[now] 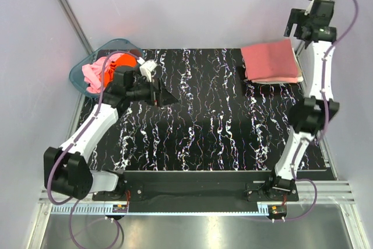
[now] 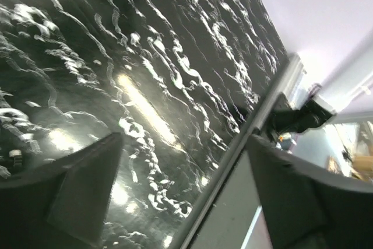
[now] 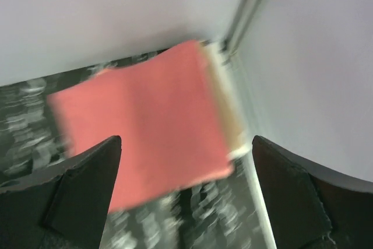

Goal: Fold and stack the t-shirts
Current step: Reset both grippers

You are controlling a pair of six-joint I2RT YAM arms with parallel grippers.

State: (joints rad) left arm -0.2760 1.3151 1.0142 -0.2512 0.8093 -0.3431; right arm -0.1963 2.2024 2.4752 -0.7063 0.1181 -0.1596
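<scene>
Folded brick-red cloth t-shirt (image 1: 271, 61) tops a stack at the far right of the black white-veined table mat (image 1: 210, 121). Crumpled pink and orange tees (image 1: 99, 71) fill a translucent teal plastic tub (image 1: 80, 65), far left. The right gripper (image 1: 297, 28) hovers over the stack, jaws wide, empty. The left gripper (image 1: 168, 96) is near the tub, also wide, empty.

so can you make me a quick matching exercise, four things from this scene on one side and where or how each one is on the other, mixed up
Things
1. folded t-shirts
2. teal tub
3. left gripper
4. right gripper

Places or states
a. far left, crumpled t-shirts inside
b. open, over bare mat
c. lying flat in a stack at far right
d. open, raised at far right

Pairs: 1-c, 2-a, 3-b, 4-d
</scene>
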